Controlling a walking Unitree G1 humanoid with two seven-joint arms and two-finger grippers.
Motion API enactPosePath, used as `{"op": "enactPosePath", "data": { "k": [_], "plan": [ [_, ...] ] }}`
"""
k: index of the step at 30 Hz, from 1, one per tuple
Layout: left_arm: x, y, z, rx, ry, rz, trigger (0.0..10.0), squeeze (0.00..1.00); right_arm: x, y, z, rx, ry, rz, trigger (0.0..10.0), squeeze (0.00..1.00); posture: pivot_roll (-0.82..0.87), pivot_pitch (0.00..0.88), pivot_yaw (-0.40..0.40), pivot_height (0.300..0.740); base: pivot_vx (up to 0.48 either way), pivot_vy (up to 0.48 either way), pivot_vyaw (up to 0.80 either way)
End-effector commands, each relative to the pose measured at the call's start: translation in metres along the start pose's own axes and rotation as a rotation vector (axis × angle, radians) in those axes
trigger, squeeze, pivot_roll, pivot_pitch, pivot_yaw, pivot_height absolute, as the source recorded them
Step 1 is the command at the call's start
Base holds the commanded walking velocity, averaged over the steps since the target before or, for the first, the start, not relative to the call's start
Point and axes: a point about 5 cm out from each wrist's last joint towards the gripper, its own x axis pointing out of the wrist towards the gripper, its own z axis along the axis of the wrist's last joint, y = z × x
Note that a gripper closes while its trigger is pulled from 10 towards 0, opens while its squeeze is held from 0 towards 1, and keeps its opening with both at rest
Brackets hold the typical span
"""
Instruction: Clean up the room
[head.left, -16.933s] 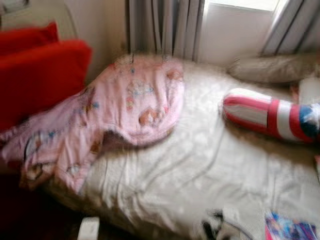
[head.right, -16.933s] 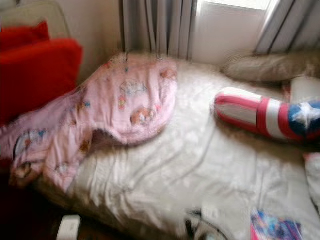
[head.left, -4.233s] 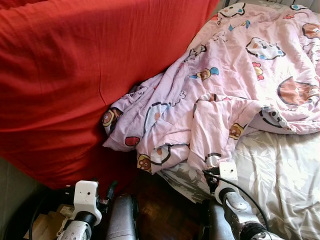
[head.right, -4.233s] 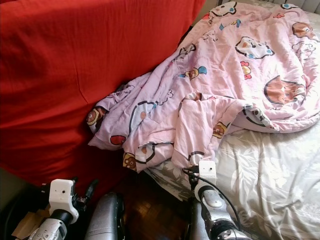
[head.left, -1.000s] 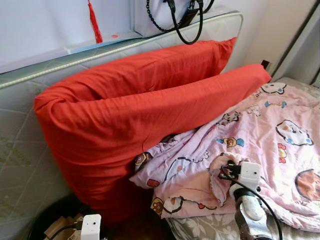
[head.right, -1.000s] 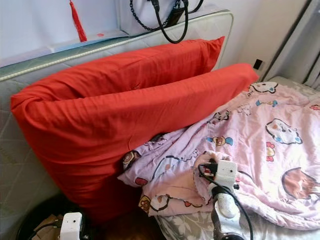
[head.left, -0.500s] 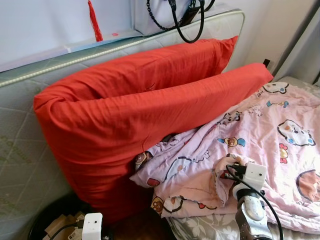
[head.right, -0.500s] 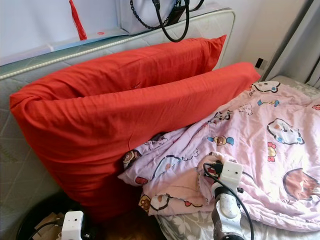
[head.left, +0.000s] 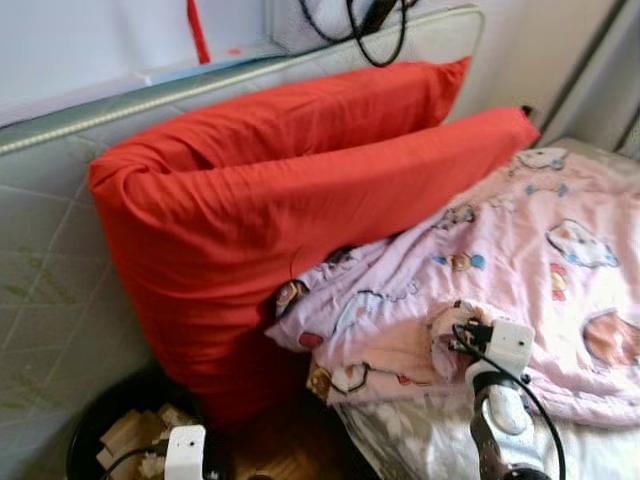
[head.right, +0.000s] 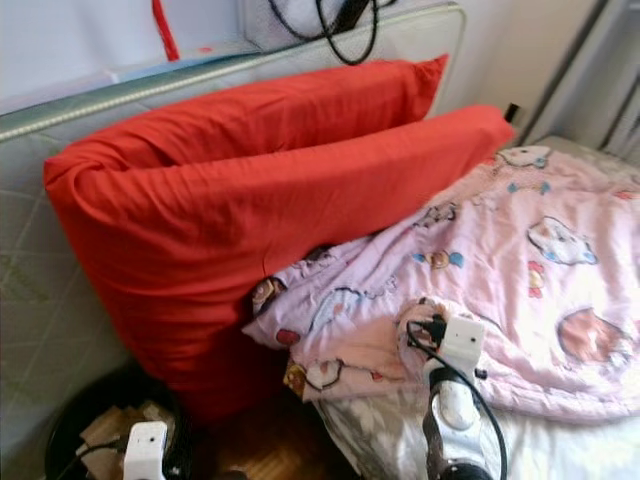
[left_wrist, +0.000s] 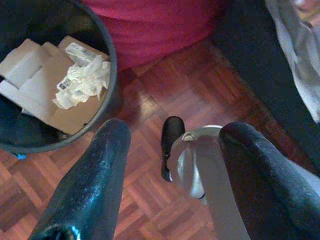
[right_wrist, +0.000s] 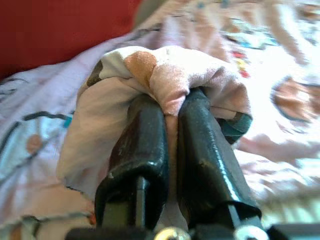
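The pink blanket (head.left: 520, 250) lies rumpled over the near corner of the bed (head.left: 400, 440), its edge running up against the big red pillow (head.left: 280, 210) that leans on the upright mattress (head.left: 60, 260). It looks light, soft and floppy, so it will sag and drag rather than lift as one piece; a pinched fold near an edge or corner is the sensible hold. The right tool (right_wrist: 167, 117) has its two black fingers clamped on a bunched fold of the blanket near the bed's corner. The left tool (left_wrist: 170, 150) hangs low over the wooden floor (left_wrist: 150, 100) with its fingers spread, beside a dark bin (left_wrist: 107, 55) holding cardboard and paper. Compared with half a second ago, the view has swung slightly and gone blurrier; the right tool's grip and the fold's place look much the same.
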Motion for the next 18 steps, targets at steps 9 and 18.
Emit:
{"op": "enactPosePath", "data": {
  "k": [9,18],
  "plan": [
    [-0.001,-0.001,-0.005,0.009,0.023,-0.008,10.0,0.0,0.007,-0.013,0.017,-0.008,-0.074,-0.051,10.0,0.0,0.15,0.058,-0.044,0.74,-0.329,0.0,0.0],
    [-0.001,-0.001,-0.005,0.013,0.027,-0.008,10.0,0.0,0.01,-0.011,0.03,-0.056,-0.139,-0.036,10.0,0.0,0.14,0.065,-0.043,0.74,-0.328,0.0,0.0]
  ]
}}
